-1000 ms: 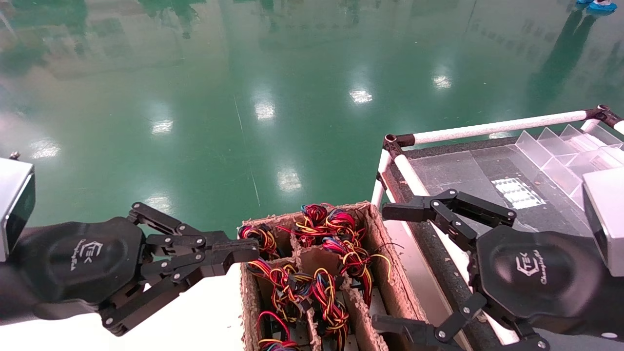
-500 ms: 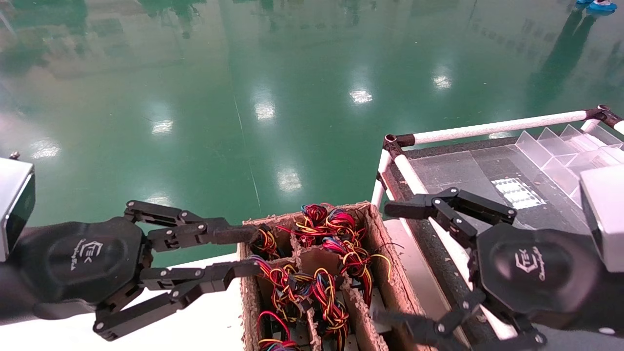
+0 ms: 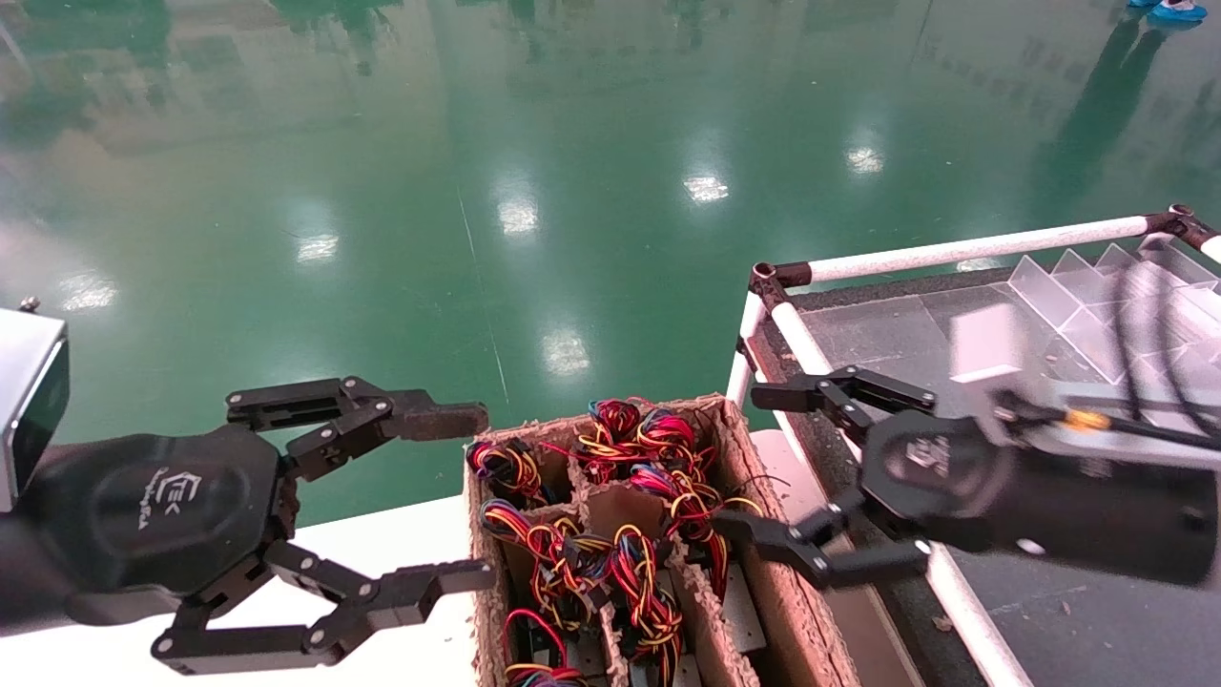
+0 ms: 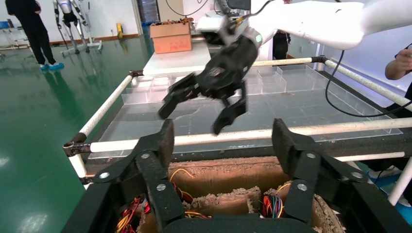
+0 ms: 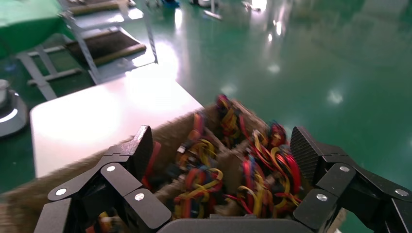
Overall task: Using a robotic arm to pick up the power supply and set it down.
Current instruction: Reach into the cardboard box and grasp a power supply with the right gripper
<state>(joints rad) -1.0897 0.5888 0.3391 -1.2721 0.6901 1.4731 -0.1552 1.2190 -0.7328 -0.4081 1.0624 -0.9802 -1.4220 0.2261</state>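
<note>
Floor: glossy green floor (image 3: 496, 191) filled the far background, with ceiling lights reflected in it.
Table: white table (image 3: 401, 563) lay at near left, under the left arm and the box.
Left gripper (image 3: 458, 496): at near left, just left of the cardboard box; fingers spread wide apart and released, one fingertip (image 3: 448, 420) by the box's far-left corner, the other nearer along its left wall. Nothing between them.
Cardboard box (image 3: 763, 572): brown, ragged-edged, split by dividers into compartments, near centre.
Power supply (image 3: 649, 458): seen only as bundles of red, yellow, black and blue wires filling the compartments; metal cases mostly hidden beneath. None lifted.
Right gripper (image 3: 773, 468): at the box's right wall, fingers wide apart, gripping nothing; nearer fingertip (image 3: 754, 530) over the right-hand compartment, farther one over the rack's edge.
Rack: white-tube frame (image 3: 963, 250) at right, dark bed, clear plastic dividers (image 3: 1068, 286) at far right.
</note>
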